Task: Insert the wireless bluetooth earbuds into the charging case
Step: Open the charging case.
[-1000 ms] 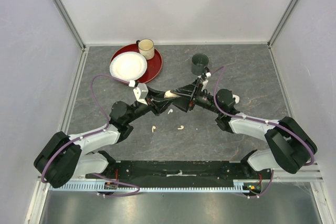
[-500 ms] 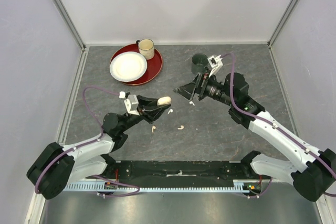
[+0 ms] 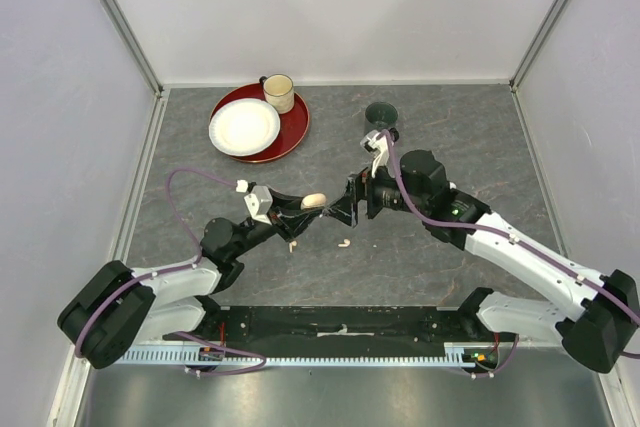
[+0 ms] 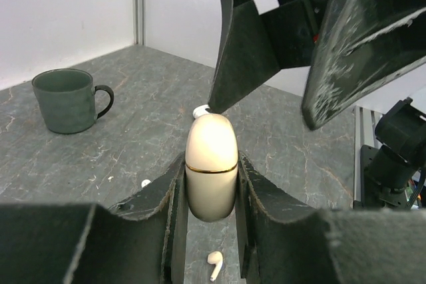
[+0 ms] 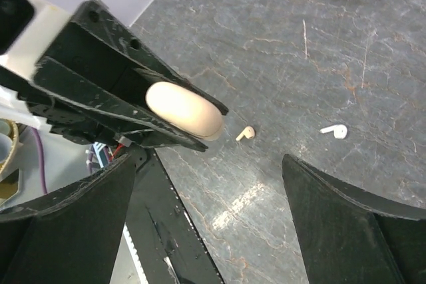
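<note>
In the left hand, above the grey tabletop (image 3: 500,137), there is one charging case (image 4: 211,164), a cream oval with a thin gold seam. Of the tiny stemmed plastic earbuds, the left wrist view shows two: first earbud (image 4: 213,265) and second earbud (image 4: 146,182). The top view also shows two. There are two mugs, one dark green mug (image 3: 381,113) and one cream mug (image 3: 278,93), both near the far edge. Toward the far left corner are one white round plate (image 3: 244,127) and one red round tray (image 3: 296,125).

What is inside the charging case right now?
The charging case, clamped in the left hand, is shut, so its inside is hidden. A peach earbud and a white earbud lie outside it on the table.
</note>
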You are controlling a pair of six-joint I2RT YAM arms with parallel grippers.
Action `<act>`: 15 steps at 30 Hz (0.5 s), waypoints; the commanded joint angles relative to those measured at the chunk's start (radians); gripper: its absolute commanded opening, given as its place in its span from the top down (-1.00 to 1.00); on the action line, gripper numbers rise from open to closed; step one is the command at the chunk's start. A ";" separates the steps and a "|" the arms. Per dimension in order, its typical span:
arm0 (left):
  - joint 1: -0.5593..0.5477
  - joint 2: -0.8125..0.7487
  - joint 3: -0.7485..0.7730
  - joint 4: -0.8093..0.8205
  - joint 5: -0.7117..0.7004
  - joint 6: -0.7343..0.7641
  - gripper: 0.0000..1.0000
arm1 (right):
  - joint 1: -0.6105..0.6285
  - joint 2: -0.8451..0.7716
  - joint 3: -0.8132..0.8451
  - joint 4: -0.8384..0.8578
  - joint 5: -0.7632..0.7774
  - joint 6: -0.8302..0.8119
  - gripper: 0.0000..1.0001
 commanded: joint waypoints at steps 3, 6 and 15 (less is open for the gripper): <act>-0.003 -0.012 0.010 0.325 0.057 0.042 0.95 | 0.018 0.042 0.037 -0.011 0.074 -0.018 -0.93; -0.003 -0.018 0.016 0.324 0.101 0.036 0.95 | 0.018 0.051 0.045 0.002 0.083 0.000 -0.93; -0.003 -0.046 0.019 0.315 0.172 0.016 0.95 | 0.019 0.072 0.048 0.038 0.121 0.037 -0.93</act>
